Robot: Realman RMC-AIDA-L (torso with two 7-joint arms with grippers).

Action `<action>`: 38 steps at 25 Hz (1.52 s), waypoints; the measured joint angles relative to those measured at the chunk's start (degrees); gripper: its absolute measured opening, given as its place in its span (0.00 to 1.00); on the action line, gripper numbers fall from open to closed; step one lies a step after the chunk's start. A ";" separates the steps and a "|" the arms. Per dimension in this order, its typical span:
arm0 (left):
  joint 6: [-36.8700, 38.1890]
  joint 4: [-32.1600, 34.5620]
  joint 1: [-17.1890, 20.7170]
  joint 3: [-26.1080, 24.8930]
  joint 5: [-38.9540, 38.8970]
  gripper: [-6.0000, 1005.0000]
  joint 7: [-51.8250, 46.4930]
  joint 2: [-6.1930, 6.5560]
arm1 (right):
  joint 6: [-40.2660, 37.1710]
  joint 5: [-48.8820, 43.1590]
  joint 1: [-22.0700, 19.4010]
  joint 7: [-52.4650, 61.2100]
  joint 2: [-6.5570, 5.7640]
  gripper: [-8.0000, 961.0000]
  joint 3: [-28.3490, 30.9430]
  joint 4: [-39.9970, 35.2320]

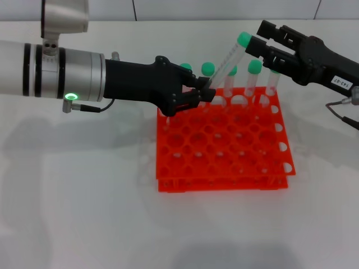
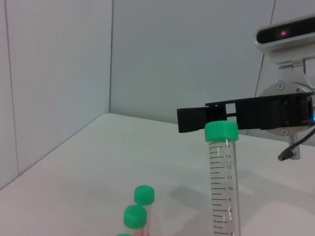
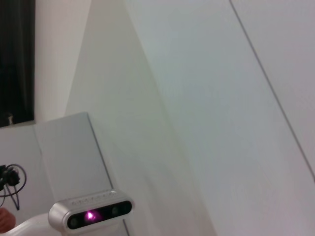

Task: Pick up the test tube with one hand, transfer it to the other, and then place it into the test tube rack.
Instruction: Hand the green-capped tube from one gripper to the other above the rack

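My left gripper (image 1: 203, 89), unlabelled, on the arm with the green light, is shut on the lower end of the test tube (image 1: 224, 66). It holds the tube tilted above the back edge of the orange-red rack (image 1: 224, 162). The tube's green cap (image 1: 243, 39) points up toward my right gripper (image 1: 255, 36), which carries a white label. That gripper is open, its fingertips right beside the cap. In the left wrist view the tube (image 2: 224, 187) stands upright, and the right gripper (image 2: 206, 118) sits just behind its cap (image 2: 221, 132). The right wrist view shows no task objects.
Several other green-capped tubes (image 1: 254, 68) stand in the rack's back row. Three of their caps (image 2: 144, 194) show in the left wrist view. The rack stands on a white table (image 1: 84, 196) with a grey wall behind. A cable (image 1: 342, 115) hangs from the right arm.
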 joint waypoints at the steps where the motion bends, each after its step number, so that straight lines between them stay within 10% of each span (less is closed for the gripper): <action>1: 0.00 0.00 0.00 0.00 0.00 0.19 0.00 0.00 | -0.03 0.53 0.17 -0.96 0.00 0.76 -0.01 0.87; 38: -2.44 -1.34 -2.23 1.56 0.05 0.23 0.13 -0.88 | -1.40 4.88 3.63 -13.38 -0.03 0.72 0.13 13.42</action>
